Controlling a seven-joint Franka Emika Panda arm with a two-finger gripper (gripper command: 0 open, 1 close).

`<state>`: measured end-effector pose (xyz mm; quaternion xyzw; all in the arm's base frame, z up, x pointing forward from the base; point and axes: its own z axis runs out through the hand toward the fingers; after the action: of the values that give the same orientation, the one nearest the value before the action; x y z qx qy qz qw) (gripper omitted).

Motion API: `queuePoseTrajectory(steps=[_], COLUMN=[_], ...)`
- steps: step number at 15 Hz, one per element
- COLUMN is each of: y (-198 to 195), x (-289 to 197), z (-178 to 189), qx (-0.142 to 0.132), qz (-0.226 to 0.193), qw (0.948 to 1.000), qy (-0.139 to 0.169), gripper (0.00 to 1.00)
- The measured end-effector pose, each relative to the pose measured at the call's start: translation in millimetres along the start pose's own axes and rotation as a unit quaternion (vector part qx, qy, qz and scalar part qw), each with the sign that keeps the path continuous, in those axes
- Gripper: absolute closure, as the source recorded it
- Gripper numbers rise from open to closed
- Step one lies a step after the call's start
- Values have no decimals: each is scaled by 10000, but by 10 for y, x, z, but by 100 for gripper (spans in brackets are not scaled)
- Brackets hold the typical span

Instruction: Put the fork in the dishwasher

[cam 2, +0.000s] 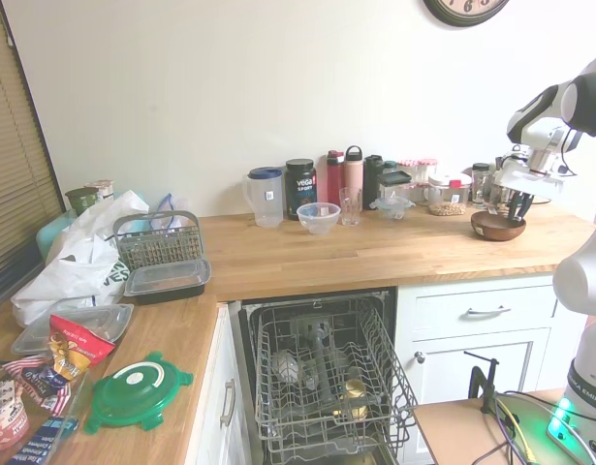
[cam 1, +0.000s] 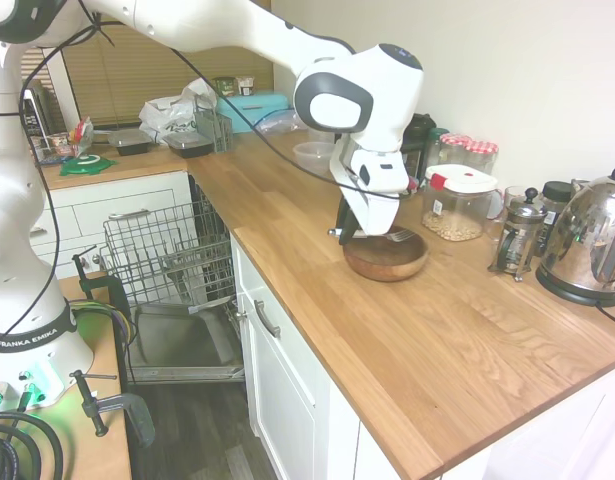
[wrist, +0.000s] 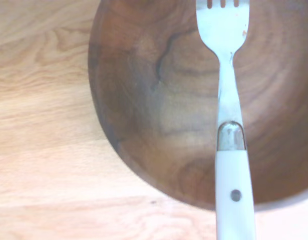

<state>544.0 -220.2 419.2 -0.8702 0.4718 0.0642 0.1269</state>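
Closest to the wrist lens: fork, with white riveted handle at the picture's edge, silver neck and tines reaching over the hollow of a wooden bowl. Handle seen crossing the bowl's rim. Could not establish whether lifted clear of the wood or resting on it.

Located the bowl on the bench, in the half nearer the back edge, just in front of a clear lidded container holding pale nuts or similar. Noted French press and steel kettle along the same back edge, apart from the bowl.

Found gripper lowered at the bowl's rim, pointing down, with a sliver of fork showing beside it above the bowl. Fingers nearly closed, gripping the fork's handle.

Found dishwasher under the bench near its inner corner, well apart from the bowl. Door dropped open, grey wire rack pulled out, a few items inside, not identifiable.
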Motion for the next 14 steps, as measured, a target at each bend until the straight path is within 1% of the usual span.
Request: queuePoseTrajectory(steps=[3,5,6,8,10,12,14], y=[97,162,167,166,137,35,-124], x=[-307,-637,-825,-1224,-1686,-2295,-3108], z=[-114,-227,-307,-484,-541,-396,-67], qx=[73,146,203,354,396,289,87], qz=[-182,-397,-542,-840,-1063,-1228,-1383], qw=[9997,9983,9969,9923,9872,9824,9767], qy=[162,393,528,837,1121,1377,1641], gripper=[100,100,100,100,100,100,100])
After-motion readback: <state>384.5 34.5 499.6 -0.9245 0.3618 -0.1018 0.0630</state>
